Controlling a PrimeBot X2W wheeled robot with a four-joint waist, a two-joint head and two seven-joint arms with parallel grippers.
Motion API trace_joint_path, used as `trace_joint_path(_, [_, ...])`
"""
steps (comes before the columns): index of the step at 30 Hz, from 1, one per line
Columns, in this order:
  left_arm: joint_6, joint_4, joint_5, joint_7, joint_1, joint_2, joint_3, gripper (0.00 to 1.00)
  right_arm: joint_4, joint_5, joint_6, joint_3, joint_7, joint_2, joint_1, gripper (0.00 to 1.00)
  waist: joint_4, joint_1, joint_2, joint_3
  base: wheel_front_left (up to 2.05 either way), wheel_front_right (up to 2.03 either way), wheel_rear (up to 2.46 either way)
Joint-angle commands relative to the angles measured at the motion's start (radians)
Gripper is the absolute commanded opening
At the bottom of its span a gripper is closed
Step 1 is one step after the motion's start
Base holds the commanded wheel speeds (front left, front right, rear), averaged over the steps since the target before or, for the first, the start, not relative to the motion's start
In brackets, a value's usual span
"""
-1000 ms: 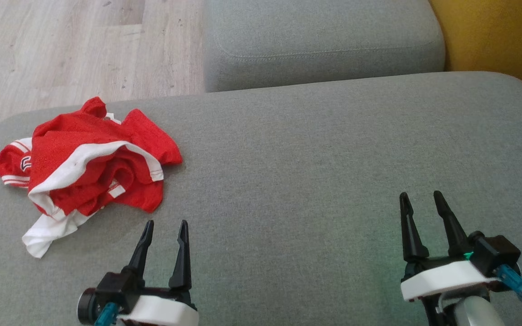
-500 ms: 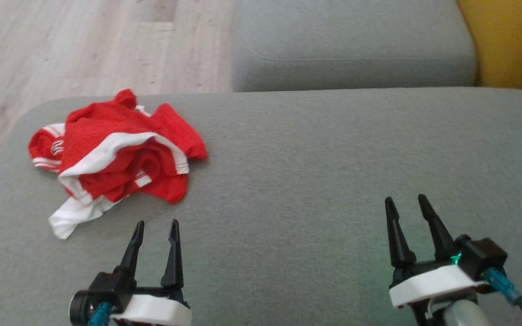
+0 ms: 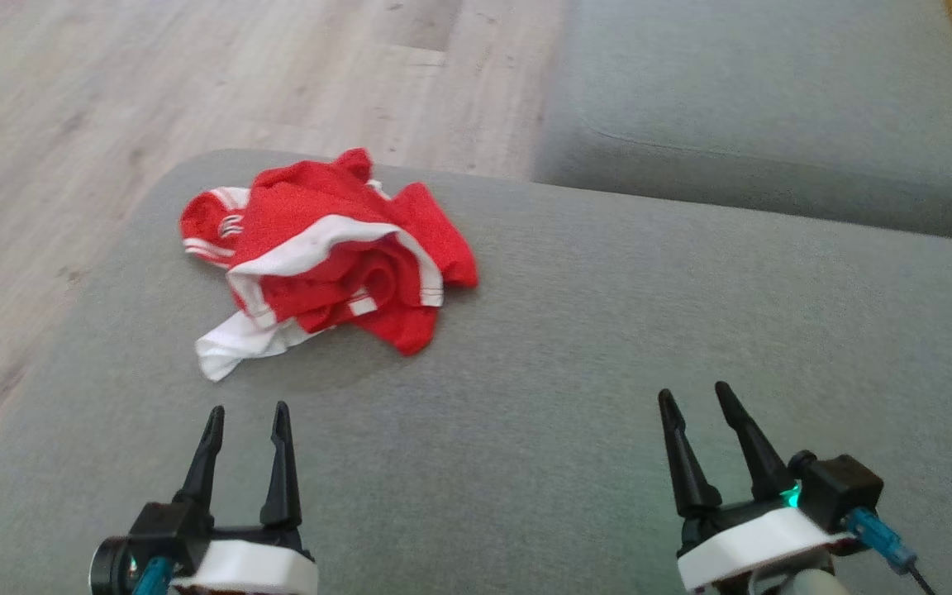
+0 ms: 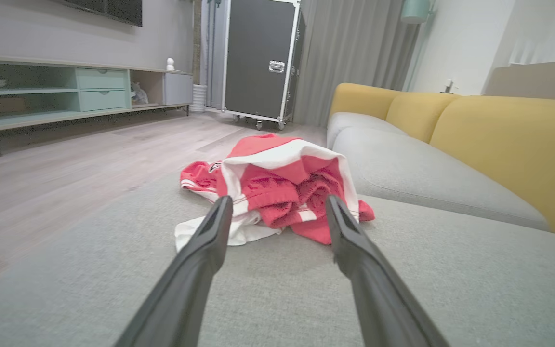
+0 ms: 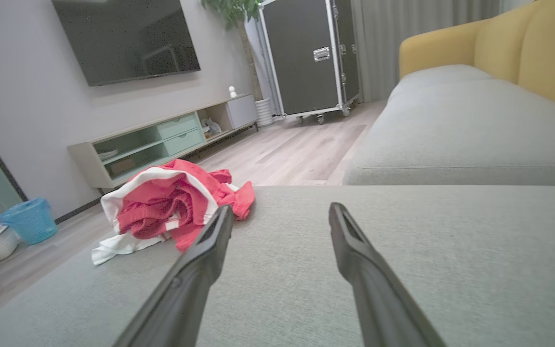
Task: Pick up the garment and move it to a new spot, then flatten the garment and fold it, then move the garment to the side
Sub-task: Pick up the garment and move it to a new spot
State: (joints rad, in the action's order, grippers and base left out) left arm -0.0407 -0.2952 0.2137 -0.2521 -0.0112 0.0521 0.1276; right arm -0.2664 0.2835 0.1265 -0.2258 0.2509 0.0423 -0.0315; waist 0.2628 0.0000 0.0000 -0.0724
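Note:
A crumpled red garment (image 3: 327, 248) with white trim lies bunched on the grey sofa cushion (image 3: 575, 330), near its far left corner. My left gripper (image 3: 246, 411) hovers open at the lower left, a short way in front of the garment and apart from it. In the left wrist view the garment (image 4: 277, 183) sits straight ahead beyond the open left gripper (image 4: 277, 205). My right gripper (image 3: 693, 397) stands open at the lower right, far from the cloth. The right wrist view has the garment (image 5: 171, 202) off to the left of the open right gripper (image 5: 280, 209).
A second grey seat cushion (image 3: 773, 107) lies beyond the first, with yellow backrests (image 4: 508, 140) alongside. Wooden floor (image 3: 112, 107) drops off past the cushion's left and far edges. A TV cabinet (image 5: 162, 140), a black wheeled case (image 5: 311, 53) and a blue bin (image 5: 29, 219) stand across the room.
The head camera has swung left, so the whole picture shifted right. Both grippers sit further left in the picture and stay open. The garment lies as before.

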Motion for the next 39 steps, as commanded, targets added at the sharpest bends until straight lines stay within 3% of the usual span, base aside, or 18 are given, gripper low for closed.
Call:
trace_joint_path(1, [-0.002, 0.033, -0.01, -0.01, 0.024, -0.002, -0.036, 1.0, 0.029, 0.01, 0.004, -0.029, 0.011, 0.008, 0.025, 1.0, 0.041, 0.0, 0.0, -0.011, 0.0, 0.0, 0.0])
trace_joint_path(13, [-0.025, 0.037, -0.036, -0.01, 0.001, -0.002, -0.058, 1.0, 0.026, 0.045, 0.004, -0.086, 0.011, 0.008, 0.018, 1.0, 0.168, 0.0, 0.0, -0.033, 0.0, 0.0, 0.0])
trace_joint_path(26, [-0.057, 0.029, -0.062, -0.01, 0.024, 0.014, -0.088, 1.0, 0.034, 0.052, 0.004, -0.075, 0.011, 0.008, 0.03, 1.0, 0.175, 0.0, 0.0, -0.015, 0.0, 0.0, 0.0])
trace_joint_path(33, [-0.086, -0.086, -0.086, 0.017, 0.236, 0.138, 0.001, 1.0, 0.051, 0.016, 0.004, -0.055, 0.011, 0.008, 0.055, 1.0, 0.142, 0.0, 0.0, 0.061, 0.0, 0.0, 0.0])
trace_joint_path(39, [-0.089, -0.186, 0.033, 0.157, 0.545, 0.282, 0.276, 1.0, 0.068, -0.049, 0.004, -0.014, 0.011, 0.008, 0.12, 1.0, 0.101, 0.0, 0.0, 0.183, 0.0, 0.0, 0.0])
